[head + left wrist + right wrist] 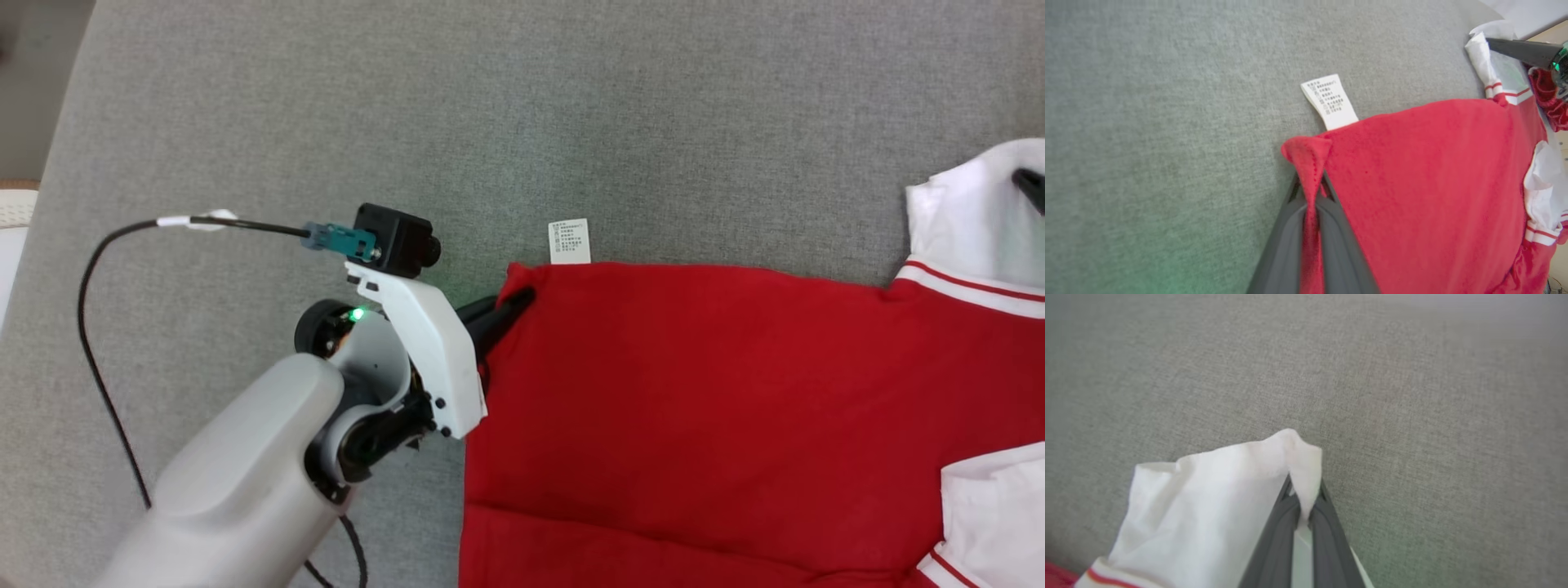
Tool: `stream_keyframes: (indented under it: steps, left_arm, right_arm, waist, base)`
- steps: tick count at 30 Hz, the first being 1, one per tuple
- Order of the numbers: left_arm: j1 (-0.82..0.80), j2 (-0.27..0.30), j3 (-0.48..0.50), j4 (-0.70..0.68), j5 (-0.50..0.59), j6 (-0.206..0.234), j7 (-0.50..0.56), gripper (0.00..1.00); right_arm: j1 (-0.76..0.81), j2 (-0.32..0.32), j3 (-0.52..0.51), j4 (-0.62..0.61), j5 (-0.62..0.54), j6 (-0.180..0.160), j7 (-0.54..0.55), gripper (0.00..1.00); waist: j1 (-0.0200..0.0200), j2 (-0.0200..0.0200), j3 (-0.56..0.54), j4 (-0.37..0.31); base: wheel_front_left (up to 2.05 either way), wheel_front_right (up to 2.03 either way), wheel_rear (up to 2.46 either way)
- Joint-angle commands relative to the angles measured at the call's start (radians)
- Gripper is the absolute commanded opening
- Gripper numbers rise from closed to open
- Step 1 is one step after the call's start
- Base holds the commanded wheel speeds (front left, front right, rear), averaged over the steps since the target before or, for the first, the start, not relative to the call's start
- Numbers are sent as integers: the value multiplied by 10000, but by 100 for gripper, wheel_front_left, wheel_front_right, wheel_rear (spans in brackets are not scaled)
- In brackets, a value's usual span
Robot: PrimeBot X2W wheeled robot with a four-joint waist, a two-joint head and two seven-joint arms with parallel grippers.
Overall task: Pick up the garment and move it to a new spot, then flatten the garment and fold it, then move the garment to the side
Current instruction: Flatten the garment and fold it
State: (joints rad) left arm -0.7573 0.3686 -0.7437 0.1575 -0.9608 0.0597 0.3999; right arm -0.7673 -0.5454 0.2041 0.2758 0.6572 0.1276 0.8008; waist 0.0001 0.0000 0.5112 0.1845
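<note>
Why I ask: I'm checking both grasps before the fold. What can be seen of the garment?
The garment is a red, soft, knit-looking shirt with white sections joined by red-and-white striped trim. A white printed care label sticks out from one edge. It lies spread, mostly flat with slight creases, on the gray fabric surface. The left gripper is shut on a bunched red corner, and the right gripper is shut on a white corner.

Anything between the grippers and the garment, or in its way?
Nothing visible. The left gripper is shut on the garment at its red corner, the right gripper on its white sleeve. A black cable lies left of it on the grey surface.
</note>
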Motion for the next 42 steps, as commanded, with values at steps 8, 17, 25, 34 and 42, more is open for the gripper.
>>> stream_keyframes:
  steps: [8,17,25,34,42]
  left_arm:
    - [-320,56,689,362,-23,30,-947,0]
    - [759,77,772,-113,-50,31,-1794,0]
    - [3063,591,768,-1487,-133,719,-2585,0]
    - [4844,961,900,-2203,-494,1261,-2891,43]
    - [5407,1425,984,-2319,812,1677,-4333,100]
  right_arm:
    - [-593,-81,-416,472,43,29,-1893,0]
    - [1250,-634,-88,-544,986,31,-2763,0]
    - [4688,-868,-637,-2198,1697,31,-3769,0]
    - [6753,-123,-629,-2528,1343,29,-3921,55]
    - [7541,35,-1089,-2799,1311,29,-3535,100]
  waist:
    - [-1,0,-530,-192]
    - [-1,0,-1482,-633]
    - [-1,0,-2381,-1154]
    - [-1,0,-2694,-1599]
    - [-1,0,-3081,-1785]
  base:
    - [0,0,0]
    - [0,0,0]
    - [0,0,0]
    - [0,0,0]
    - [0,0,0]
